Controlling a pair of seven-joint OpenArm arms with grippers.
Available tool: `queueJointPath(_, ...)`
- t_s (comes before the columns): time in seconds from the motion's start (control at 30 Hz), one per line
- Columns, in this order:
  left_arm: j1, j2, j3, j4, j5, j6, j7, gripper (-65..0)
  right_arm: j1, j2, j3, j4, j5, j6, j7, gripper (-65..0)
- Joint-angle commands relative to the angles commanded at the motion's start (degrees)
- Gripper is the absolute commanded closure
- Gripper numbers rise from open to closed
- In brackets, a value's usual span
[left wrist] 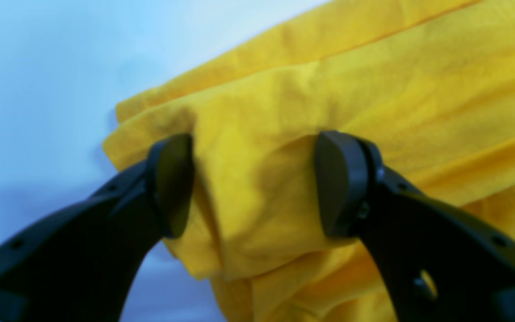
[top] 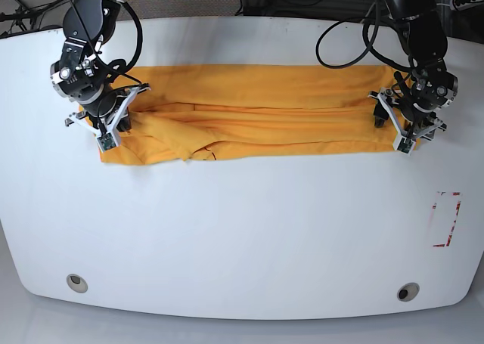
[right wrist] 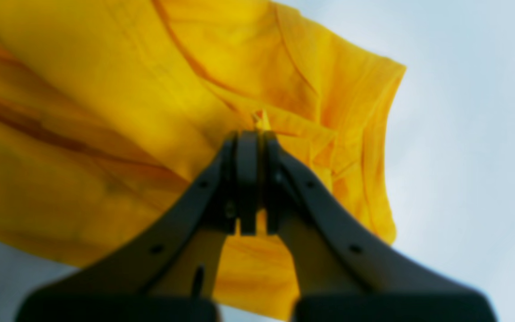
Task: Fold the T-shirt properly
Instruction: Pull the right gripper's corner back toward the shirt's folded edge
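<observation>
T-shirt (top: 265, 94) lies in a long L-R strip on far half of white table (top: 242, 230), w/ creased layers. R gripper (right wrist: 259, 179) pinches a fold of it nr the L end... i.e. strip's end on R arm's side. L gripper (left wrist: 255, 183) is spread, tips on cloth at the other end.

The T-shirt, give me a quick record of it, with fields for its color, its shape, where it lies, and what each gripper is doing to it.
shirt: orange-yellow
shape: long band, creased, running side to side
lies on: white table
left gripper: open, fingers apart over the shirt's end
right gripper: shut, pinching a bit of cloth near the other end
print: none showing
</observation>
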Motion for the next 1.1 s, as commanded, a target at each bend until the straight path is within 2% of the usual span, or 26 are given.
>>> queueJointPath(0.07, 0.00, 0.00, 0.09, 0.00, 0.00, 0.00, 0.00, -39.9, -0.09, 0.00, 1.14, 0.44, 0.00, 0.00, -0.09, -3.0)
queueJointPath(0.13, 0.00, 0.00, 0.09, 0.00, 0.00, 0.00, 0.00, -39.9, -0.09, 0.00, 2.11, 1.32, 0.00, 0.00, -0.62, -8.6)
queueJointPath(0.17, 0.00, 0.00, 0.09, 0.00, 0.00, 0.00, 0.00, -39.9, -0.18, -0.09, 3.16, 2.11, 0.18, 0.00, -1.67, -15.5)
queueJointPath(0.2, 0.00, 0.00, 0.09, 0.00, 0.00, 0.00, 0.00, -39.9, -0.18, -0.18, 3.78, 2.64, 0.26, 0.00, -2.29, -18.5)
queueJointPath(0.27, -0.18, 0.00, 0.09, 0.00, 0.00, 0.00, 0.00, -39.9, 0.09, -1.85, 6.07, 4.40, 0.35, 0.00, -3.78, -29.8)
queueJointPath(0.37, -0.26, 0.00, 0.18, 0.09, 0.00, 0.00, 0.00, -39.9, 0.35, -4.31, 8.53, 7.03, 0.35, 0.44, -4.13, -39.8)
queueJointPath(0.47, -0.26, 0.00, 0.18, 0.18, 0.00, 0.00, 0.00, -39.9, 0.44, -6.33, 8.88, 8.09, 0.35, 0.53, -4.13, -44.9)
queueJointPath(0.6, -0.26, 0.09, 0.18, 0.18, 0.00, 0.00, 0.00, -39.9, 0.70, -8.00, 6.24, 8.09, 0.35, 0.62, -4.04, -43.8)
queueJointPath(0.77, -0.26, 0.00, 0.18, 0.09, 0.00, 0.00, 0.00, -39.9, 0.88, -10.46, 1.23, 7.12, 0.18, 0.35, -3.43, -39.2)
queueJointPath(0.9, -0.18, 0.00, 0.18, 0.09, 0.00, 0.00, 0.00, -39.9, 0.88, -11.96, -2.11, 4.84, 0.09, 0.00, 0.18, -32.0)
queueJointPath(1.1, -0.18, 0.00, 0.18, 0.09, 0.00, 0.00, 0.00, -39.9, 3.60, -11.69, -2.11, -2.46, 0.00, 0.00, 3.25, -18.9)
